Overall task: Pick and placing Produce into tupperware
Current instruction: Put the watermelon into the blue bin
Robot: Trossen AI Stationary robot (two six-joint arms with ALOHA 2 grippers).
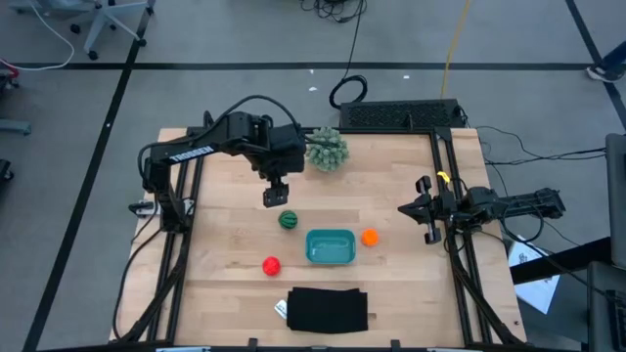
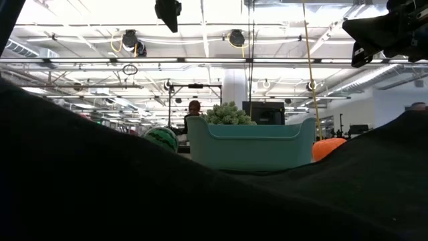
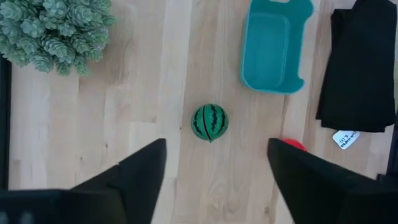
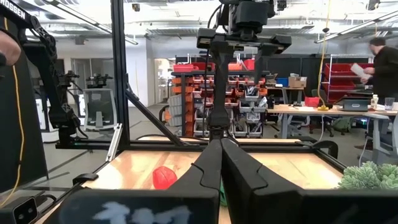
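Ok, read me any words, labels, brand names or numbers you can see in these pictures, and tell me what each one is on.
"TROSSEN": white lettering along the left arm, only just readable in the high view.
White tag beside the black rectangle: has print, too small to read.
White letters on the dark arm at the edge of the right wrist view: cut off, not readable.
Nothing readable on the produce or the tupperware.
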